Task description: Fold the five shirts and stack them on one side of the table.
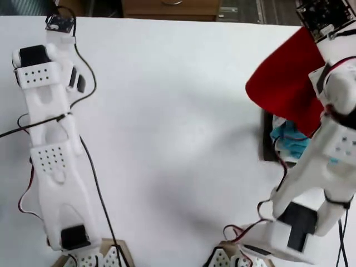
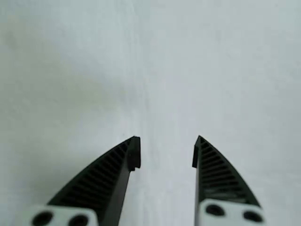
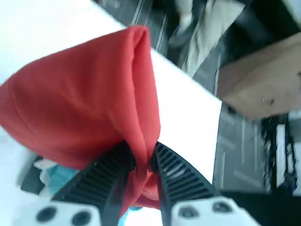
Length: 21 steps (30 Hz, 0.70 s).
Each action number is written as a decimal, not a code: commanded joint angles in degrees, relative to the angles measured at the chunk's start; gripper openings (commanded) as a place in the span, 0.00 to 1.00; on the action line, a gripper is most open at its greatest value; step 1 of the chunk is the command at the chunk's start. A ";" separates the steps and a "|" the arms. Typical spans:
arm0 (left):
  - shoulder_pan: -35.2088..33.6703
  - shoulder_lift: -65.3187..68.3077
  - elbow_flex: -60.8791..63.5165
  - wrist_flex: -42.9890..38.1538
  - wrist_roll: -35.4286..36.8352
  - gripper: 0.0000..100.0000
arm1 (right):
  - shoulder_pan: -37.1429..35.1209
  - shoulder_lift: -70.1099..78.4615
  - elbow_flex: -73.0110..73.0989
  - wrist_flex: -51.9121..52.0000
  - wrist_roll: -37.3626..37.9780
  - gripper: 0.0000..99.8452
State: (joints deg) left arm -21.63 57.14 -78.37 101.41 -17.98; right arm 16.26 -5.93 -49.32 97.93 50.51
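Bright even light, soft shading — red shirt point(image 3: 84, 103) folds

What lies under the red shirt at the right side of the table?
A teal cloth and a dark cloth stick out from under the red shirt, which the right tool grips. How many pieces lie there is hidden by the shirt.

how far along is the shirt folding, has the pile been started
Started: a dark shirt and a teal shirt lie piled on the table at the right arm's side. In hand: the right gripper is shut on the red shirt, held above that pile. The left gripper is open over the table. Left: setting the red one down; I see three shirts, not five.
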 commanded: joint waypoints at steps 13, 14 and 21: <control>0.35 -0.88 -2.51 0.53 0.44 0.21 | -5.85 -7.08 14.15 0.04 -5.19 0.02; 0.26 -0.88 -2.51 0.53 0.44 0.21 | -5.49 -7.08 16.44 -0.48 -5.19 0.02; 0.18 -0.88 -2.07 0.62 0.44 0.21 | -1.89 -7.08 25.85 -9.01 -5.10 0.02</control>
State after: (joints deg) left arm -21.63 57.14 -78.37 101.41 -17.98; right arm 12.57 -11.38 -24.88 92.40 45.67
